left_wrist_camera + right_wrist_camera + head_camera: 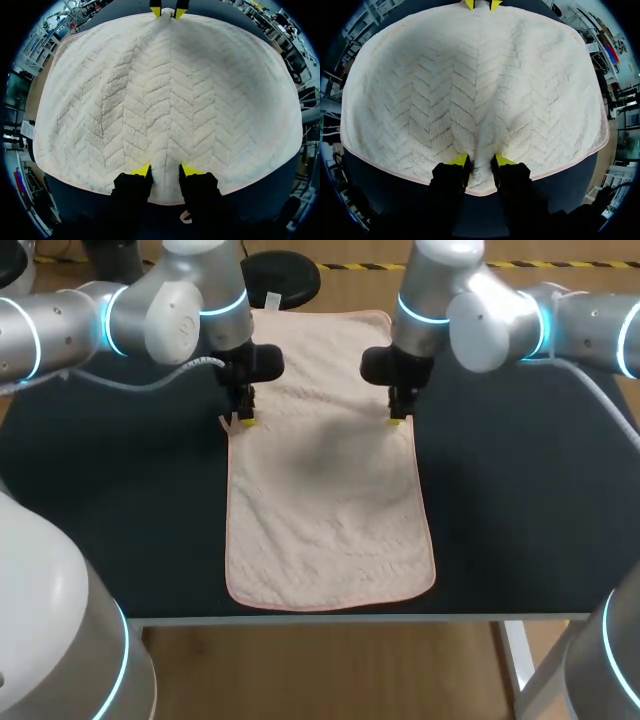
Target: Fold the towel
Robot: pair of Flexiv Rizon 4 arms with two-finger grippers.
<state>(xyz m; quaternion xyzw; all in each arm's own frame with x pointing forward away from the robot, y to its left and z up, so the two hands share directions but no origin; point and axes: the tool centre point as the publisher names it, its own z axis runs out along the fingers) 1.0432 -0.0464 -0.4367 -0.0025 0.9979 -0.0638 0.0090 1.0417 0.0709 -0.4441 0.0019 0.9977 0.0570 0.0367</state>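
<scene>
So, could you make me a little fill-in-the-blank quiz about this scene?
1. The towel lies spread on the ____.
2. The left gripper and right gripper each pinch one of its ____ edges.
3. Their fingertips are coloured ____.
Missing words: table; long; yellow.

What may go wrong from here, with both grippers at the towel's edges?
1. The left gripper and the right gripper each pinch only a narrow ridge of the towel at its long edges; it may slip out when lifted.
2. The towel's near end lies close to the front edge of the table; dragging could pull it over.
</scene>
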